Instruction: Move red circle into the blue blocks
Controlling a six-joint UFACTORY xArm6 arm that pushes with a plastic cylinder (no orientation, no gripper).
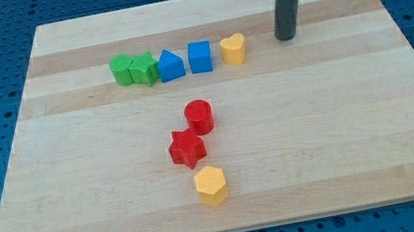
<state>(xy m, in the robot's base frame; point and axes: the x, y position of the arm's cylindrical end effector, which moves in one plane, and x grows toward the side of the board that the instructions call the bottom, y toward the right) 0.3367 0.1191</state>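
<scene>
The red circle [199, 115] lies near the middle of the wooden board [347, 134]. Two blue blocks sit above it in a row: a blue house-shaped block [171, 65] and a blue cube [200, 56]. My tip [287, 36] rests on the board at the view's upper right, right of the row and well away from the red circle.
Two green blocks [134, 69] stand at the left end of the row, a yellow heart [233, 48] at its right end. A red star [187, 148] touches the red circle's lower left. A yellow hexagon [212, 185] lies below the star.
</scene>
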